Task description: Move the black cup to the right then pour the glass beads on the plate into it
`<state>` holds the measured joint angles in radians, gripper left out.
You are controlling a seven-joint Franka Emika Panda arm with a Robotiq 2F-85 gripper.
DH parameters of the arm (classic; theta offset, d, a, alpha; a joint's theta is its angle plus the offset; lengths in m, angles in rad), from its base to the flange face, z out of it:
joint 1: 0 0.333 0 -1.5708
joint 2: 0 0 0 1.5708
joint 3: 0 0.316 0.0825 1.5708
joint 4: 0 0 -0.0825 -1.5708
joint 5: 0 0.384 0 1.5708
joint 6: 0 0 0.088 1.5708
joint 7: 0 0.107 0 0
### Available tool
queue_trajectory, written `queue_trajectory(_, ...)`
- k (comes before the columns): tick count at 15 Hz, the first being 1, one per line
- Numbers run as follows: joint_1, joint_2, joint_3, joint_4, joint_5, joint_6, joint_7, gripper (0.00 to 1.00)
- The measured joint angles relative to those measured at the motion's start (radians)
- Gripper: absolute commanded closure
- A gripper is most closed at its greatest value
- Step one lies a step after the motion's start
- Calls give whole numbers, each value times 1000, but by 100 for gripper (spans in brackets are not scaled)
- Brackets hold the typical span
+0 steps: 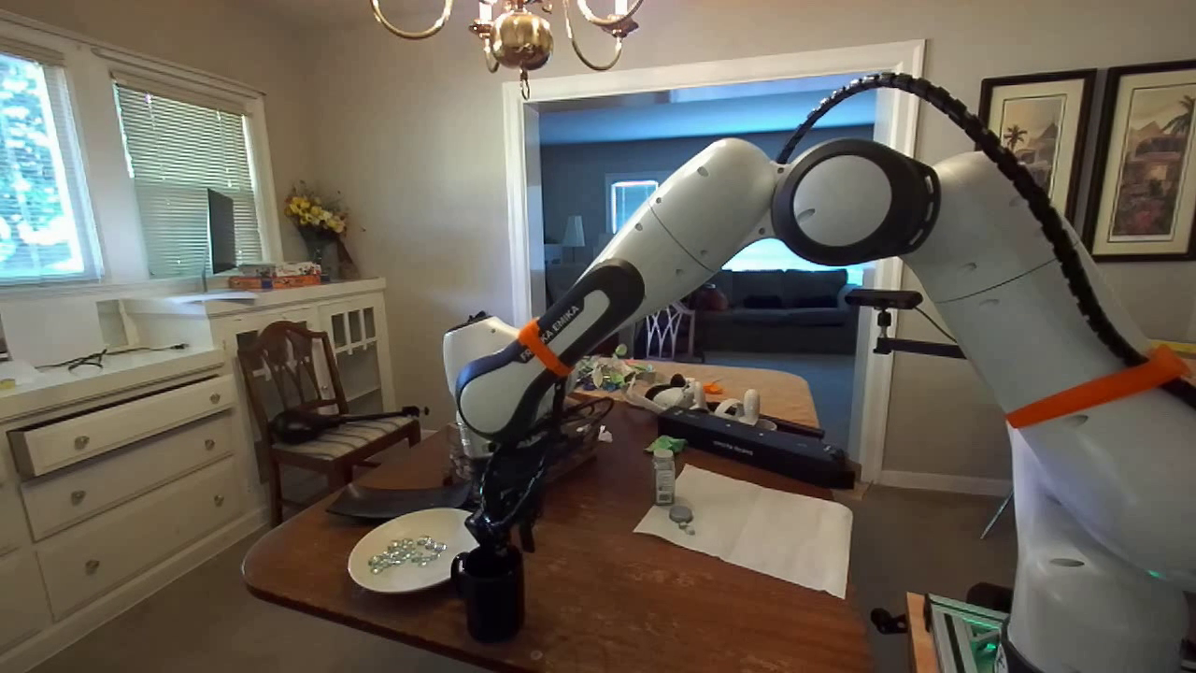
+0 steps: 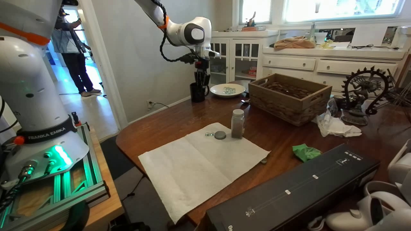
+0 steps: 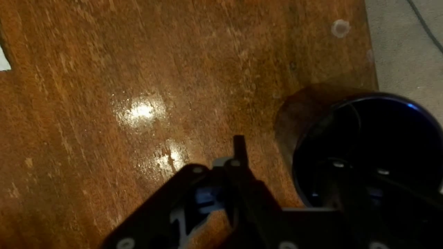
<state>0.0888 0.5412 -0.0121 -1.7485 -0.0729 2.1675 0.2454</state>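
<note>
In the wrist view, the black cup is standing at the right, its round mouth facing up toward the camera. Its long axis is running straight up and down: in both exterior views it is sitting upright on the wooden table. In an exterior view the cup is resting by the near edge, and its handle is pointing left, toward the white plate. The plate is lying just left of the cup and a little farther off, bearing the glass beads.

The claw is hanging over the cup, which is sitting beneath it, offset to the right in the wrist view. The fingers are straddling the cup's wall, one over the mouth, the other outside. Bare wood is showing between that outer finger and the wall: the claw is standing released, fingers apart. How deep the inner finger is dipping is too dark to tell. Farther right, a jar is standing at the edge of white paper.
</note>
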Motion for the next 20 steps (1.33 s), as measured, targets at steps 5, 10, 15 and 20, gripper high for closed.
queue_trajectory(5,2,20,1,35,0,-29,-1,98)
queue_trajectory(10,4,-1,-5,37,0,-55,14,97)
queue_trajectory(15,-18,-112,-71,-37,9,-20,121,97)
queue_trajectory(20,-94,-266,-133,-161,59,34,189,97)
